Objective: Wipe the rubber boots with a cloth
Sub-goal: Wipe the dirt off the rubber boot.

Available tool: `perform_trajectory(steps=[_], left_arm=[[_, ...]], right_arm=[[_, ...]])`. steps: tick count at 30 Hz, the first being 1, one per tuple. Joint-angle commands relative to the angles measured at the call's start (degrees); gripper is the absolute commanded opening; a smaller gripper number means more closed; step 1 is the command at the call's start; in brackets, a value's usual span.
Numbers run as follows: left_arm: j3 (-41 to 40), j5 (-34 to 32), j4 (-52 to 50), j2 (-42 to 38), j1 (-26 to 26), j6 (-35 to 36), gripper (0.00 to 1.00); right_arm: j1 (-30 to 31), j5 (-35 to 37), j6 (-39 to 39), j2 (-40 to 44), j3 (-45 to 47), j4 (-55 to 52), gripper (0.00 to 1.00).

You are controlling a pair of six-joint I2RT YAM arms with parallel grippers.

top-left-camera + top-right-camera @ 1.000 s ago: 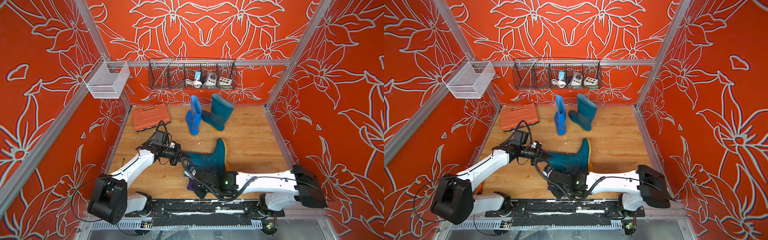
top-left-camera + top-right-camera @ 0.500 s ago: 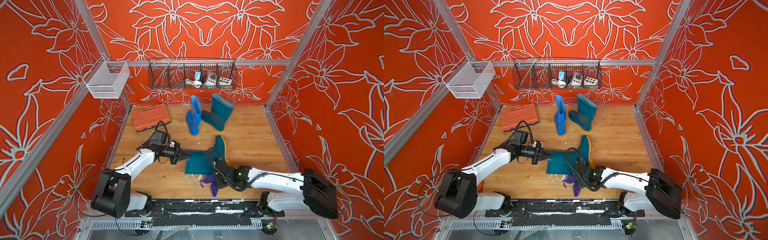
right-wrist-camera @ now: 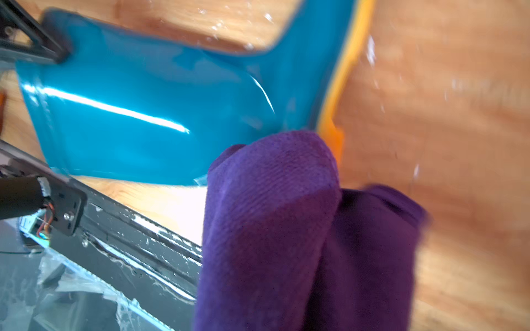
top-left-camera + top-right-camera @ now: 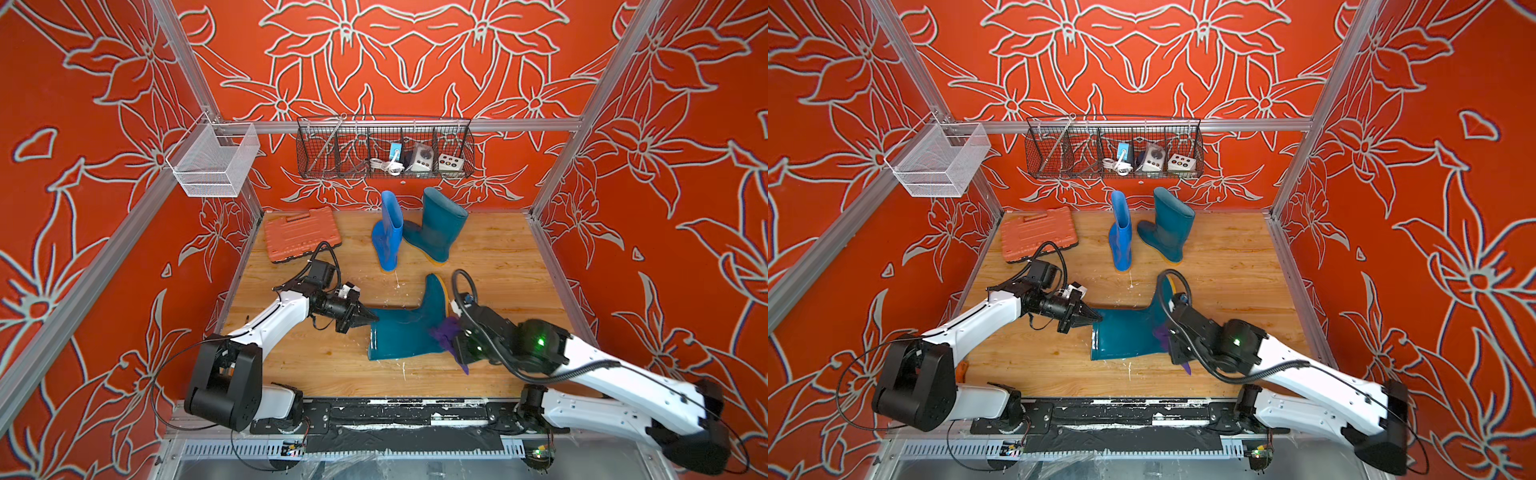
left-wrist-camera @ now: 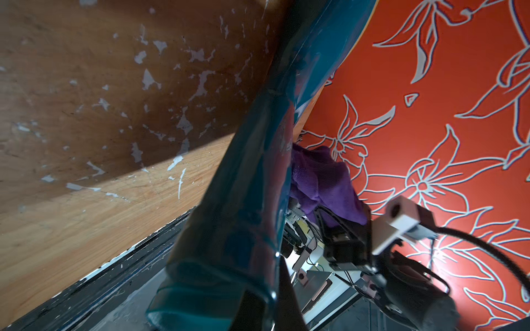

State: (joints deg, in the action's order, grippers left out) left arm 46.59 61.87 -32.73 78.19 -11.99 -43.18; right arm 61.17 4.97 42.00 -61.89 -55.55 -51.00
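Teal boot [image 4: 405, 332], glossy rubber with a yellow sole, lies on its side at lower centre in both top views. My left gripper [image 4: 371, 319] pinches its rim; my right gripper [image 4: 456, 345] is clamped on the fuzzy purple cloth [image 4: 442, 332] against the heel.

Left hand [image 4: 371, 319] pinched closed, arm extended inward; right hand [image 4: 460, 340] closed, wrist angled downward.

An orange tool case [image 4: 301, 235] lies on the wood floor [image 4: 498, 266]; wire rack [image 4: 324, 162] and mesh basket [image 4: 208, 166] hang above
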Motion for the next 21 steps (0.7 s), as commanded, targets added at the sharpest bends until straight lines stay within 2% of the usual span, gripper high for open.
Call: perform_trajectory(steps=[1,5,9,15,21], left_arm=[[2.2,1.4,-5.6,-0.1,0.0,5.2,0.00],[3.2,0.8,-8.0,-1.1,0.0,6.7,0.00],[2.6,0.8,-9.3,-3.2,0.0,7.5,0.00],[-0.6,0.8,-9.7,-6.3,0.0,7.4,0.00],[-2.6,0.0,-7.4,-6.7,0.0,5.5,0.00]], right_arm=[[-1.3,-3.4,-14.4,-13.5,-6.8,-1.2,0.00],[-6.8,-3.7,-22.1,-28.7,-16.7,-3.0,0.00],[-13.2,1.5,-25.3,-38.9,-26.8,-7.0,0.00],[-17.5,6.6,-26.4,-45.1,-36.9,-7.9,0.00],[-18.2,6.8,-26.1,-45.0,-38.0,-7.3,0.00]])
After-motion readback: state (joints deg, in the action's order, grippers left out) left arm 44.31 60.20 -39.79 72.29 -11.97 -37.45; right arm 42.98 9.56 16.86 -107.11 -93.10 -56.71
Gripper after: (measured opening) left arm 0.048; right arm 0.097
